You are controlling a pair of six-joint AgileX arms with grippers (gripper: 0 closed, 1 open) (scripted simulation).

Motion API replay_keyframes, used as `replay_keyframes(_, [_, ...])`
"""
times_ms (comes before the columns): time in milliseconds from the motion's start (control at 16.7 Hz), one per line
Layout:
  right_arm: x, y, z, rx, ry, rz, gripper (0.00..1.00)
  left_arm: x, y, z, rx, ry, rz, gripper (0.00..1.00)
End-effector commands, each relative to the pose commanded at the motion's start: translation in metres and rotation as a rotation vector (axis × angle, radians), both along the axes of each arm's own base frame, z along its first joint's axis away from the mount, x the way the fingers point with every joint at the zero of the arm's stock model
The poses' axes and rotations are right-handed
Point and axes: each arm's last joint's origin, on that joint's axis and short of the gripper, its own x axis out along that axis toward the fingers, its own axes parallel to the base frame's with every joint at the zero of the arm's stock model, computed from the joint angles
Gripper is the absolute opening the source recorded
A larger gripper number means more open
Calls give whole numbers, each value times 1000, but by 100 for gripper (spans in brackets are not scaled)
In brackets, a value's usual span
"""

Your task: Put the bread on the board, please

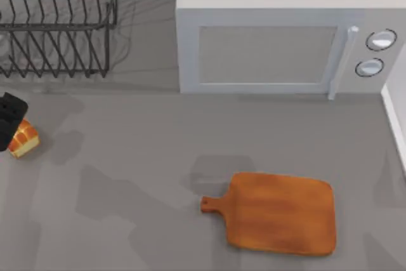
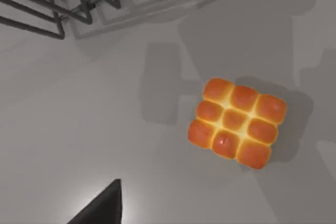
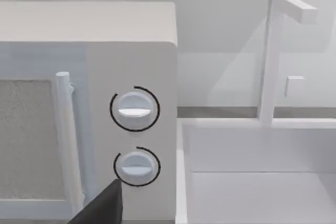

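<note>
One bread lies on the grey desk at the far left edge of the top view, below the wire rack. It is a small square block of nine rolls in a three-by-three grid — glossy, golden-brown domed tops with pale yellow seams and sides. Being square, it has no clear long axis; in the left wrist view its grid sits turned a little askew to the rack's bars.

The left pincer is a dark shape hanging at the desk's left edge, just over the bread and partly covering it from above. One dark finger juts into the left wrist view, apart from the bread; whether the pincer is spread or pressed together I cannot tell.

One board lies flat right of centre near the front of the desk, well apart from the bread. It is orange-brown wood with visible grain, a rounded rectangle; its long axis runs left to right, and the short knobbed handle points to the left.

Behind it stands one pale grey microwave — boxy, with a bar handle and two round dials. The right wrist view looks at those dials and a white sink beside them; a dark finger shows there, and the right pincer's state cannot be told.
</note>
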Motion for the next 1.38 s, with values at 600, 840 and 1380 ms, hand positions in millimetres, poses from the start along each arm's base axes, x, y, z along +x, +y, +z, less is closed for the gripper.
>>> replay_keyframes(600, [0,0,0,0,0,0,100,113,12,-66,75,567,-217,100])
replay_keyframes(840, [0,0,0,0,0,0,100,137,14,-80,82,646,-288,100])
replay_keyframes(1380, [0,0,0,0,0,0,100,140,13,-93,82,648,-295,100])
